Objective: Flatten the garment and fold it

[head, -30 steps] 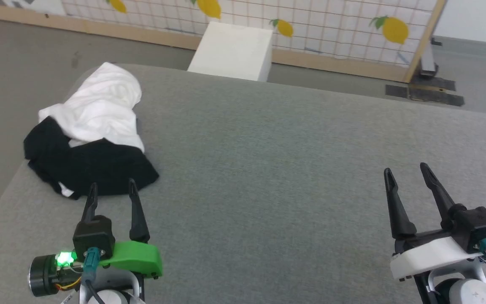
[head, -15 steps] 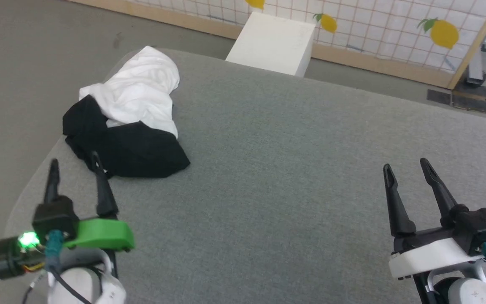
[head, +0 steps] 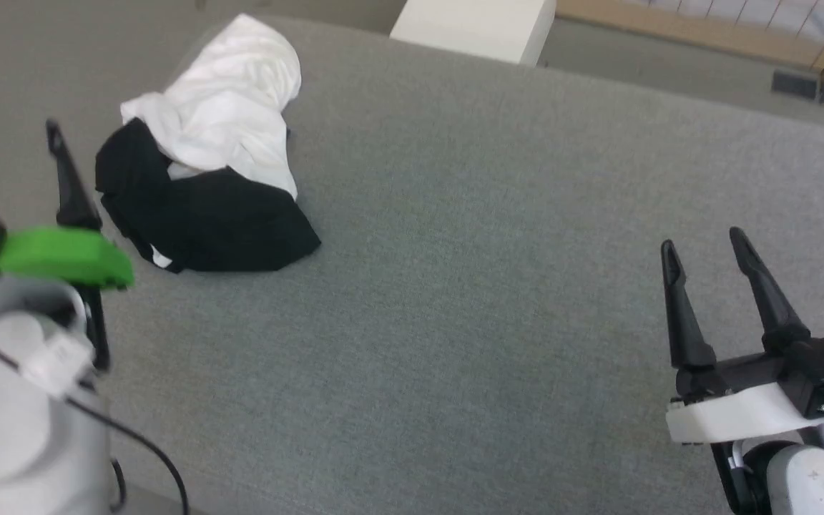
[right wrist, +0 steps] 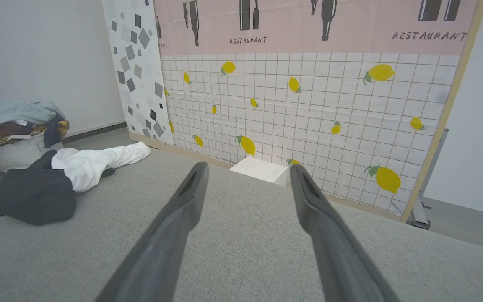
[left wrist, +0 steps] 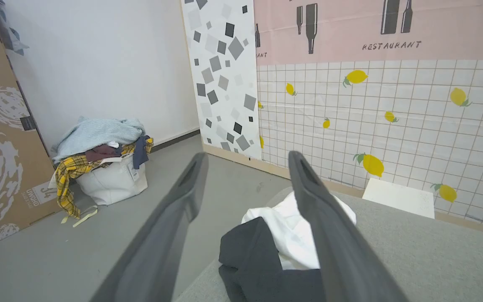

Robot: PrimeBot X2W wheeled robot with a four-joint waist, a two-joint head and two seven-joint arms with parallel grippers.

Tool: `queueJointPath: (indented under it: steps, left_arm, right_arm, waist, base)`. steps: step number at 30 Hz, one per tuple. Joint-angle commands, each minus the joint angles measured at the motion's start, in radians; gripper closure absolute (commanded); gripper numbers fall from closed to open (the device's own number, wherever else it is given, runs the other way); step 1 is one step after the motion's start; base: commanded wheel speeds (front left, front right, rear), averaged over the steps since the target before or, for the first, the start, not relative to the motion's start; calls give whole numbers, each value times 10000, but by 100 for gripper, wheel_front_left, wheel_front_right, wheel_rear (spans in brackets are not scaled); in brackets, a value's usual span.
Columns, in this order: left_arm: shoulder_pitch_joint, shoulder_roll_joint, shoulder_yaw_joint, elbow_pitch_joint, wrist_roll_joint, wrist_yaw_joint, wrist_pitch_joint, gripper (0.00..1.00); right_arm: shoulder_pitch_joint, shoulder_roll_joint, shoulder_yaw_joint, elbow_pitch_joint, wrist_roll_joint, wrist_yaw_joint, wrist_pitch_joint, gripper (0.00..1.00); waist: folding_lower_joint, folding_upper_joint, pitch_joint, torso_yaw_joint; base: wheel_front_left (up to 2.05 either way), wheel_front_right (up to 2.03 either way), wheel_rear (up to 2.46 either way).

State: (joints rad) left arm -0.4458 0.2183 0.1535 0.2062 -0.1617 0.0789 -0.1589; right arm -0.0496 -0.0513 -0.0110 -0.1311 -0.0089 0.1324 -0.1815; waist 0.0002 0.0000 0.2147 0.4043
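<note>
1. Grey fabric covers the counter (head: pixel 498 300), which takes up most of the head view.
2. The garment (head: pixel 204 157) lies crumpled in a heap at the upper left of that view, near the counter's rounded corner. Its white body is bunched toward the top of the frame and its black fabric is piled below.
3. The left gripper (head: pixel 17 139) stands at the left edge of the frame, just beside the black part of the heap. Its fingers are spread apart and grasp nothing.
4. In the left wrist view the garment (left wrist: pixel 283 241) sits at lower centre beyond the left gripper (left wrist: pixel 246 156), and one finger crosses in front of the white cloth.
5. The right gripper (head: pixel 703 242) is at the lower right over bare counter, well apart from the garment. Its fingers are released and empty.
6. In the right wrist view the garment (right wrist: pixel 57 180) lies at middle left, away from the right gripper (right wrist: pixel 247 167).
7. A white box (head: pixel 476 25) stands beyond the counter's far edge, before a lemon-print wall panel (right wrist: pixel 308 105).
8. A white bag heaped with clothes (left wrist: pixel 103 167) sits on the floor at the left of the left wrist view.
</note>
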Motion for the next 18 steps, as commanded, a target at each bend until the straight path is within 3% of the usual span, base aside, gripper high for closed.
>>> queueJointPath:
  steps: [1, 9, 18]
  left_arm:
    - [-689, 284, -22, 413, -155, -218, 256, 0]
    - [-3170, 1103, -693, 2631, -898, -1489, 3018, 0]
    - [-4961, 1777, -2047, 4497, -1842, -1916, 6349, 0]
  right_arm:
    - [-208, -36, -2, -112, -104, -13, -117, 0]
    - [-777, -292, 57, -402, -217, -14, -281, 0]
    - [-1288, -619, 123, -775, -301, -15, -465, 0]
  waist:
    - [-2, 0, 724, -45]
    - [-2, 0, 1857, -271]
    - [-2, 0, 3053, -609]
  base:
    - [0, 0, 0]
    - [0, 0, 0]
    - [0, 0, 0]
